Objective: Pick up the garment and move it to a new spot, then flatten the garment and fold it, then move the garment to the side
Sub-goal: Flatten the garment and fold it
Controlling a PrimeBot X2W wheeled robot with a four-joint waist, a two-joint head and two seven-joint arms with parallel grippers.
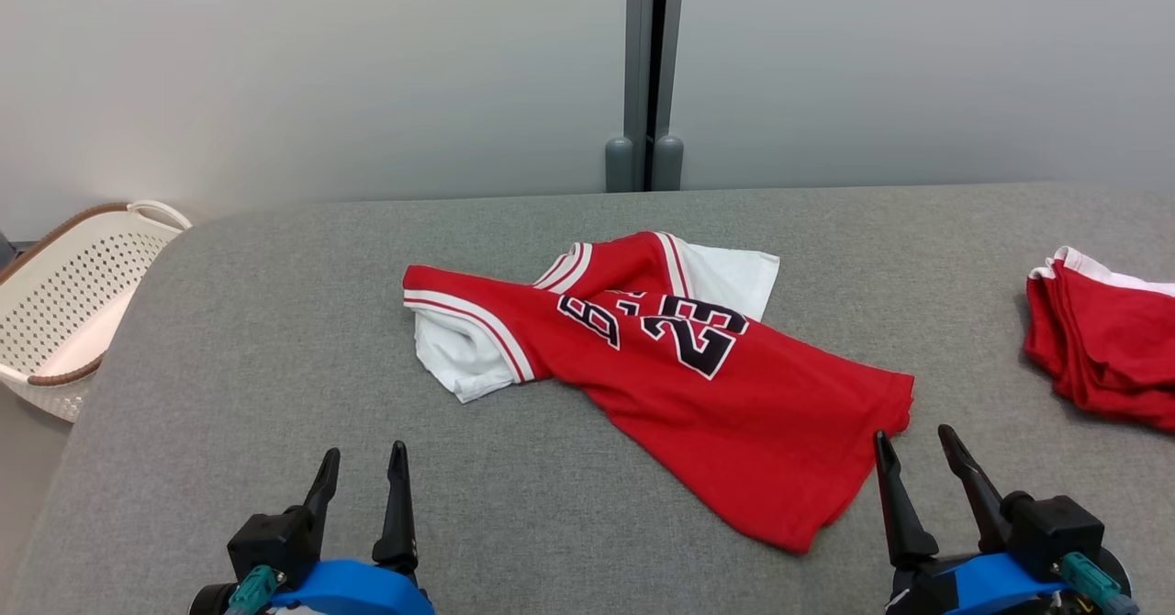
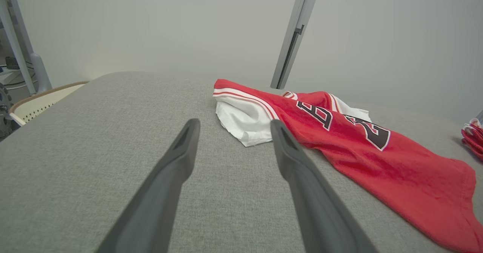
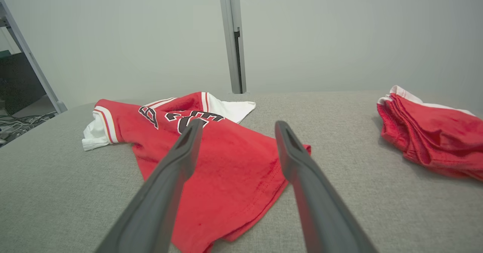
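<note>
Grey tabletop [image 1: 275, 321]: garment [image 1: 716, 395] crumpled at centre. Wide, empty: left end effector [image 1: 364, 451] at 7 o'clock, right end effector [image 1: 912, 433] at 5. Seemingly nothing done; pickup, flattening, folding remain.

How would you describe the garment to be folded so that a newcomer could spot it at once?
On the grey table, look at the middle. The jersey lies there crumpled, red with white sleeves and a dark number 23, unlike the stacked red pile at the right edge.
</note>
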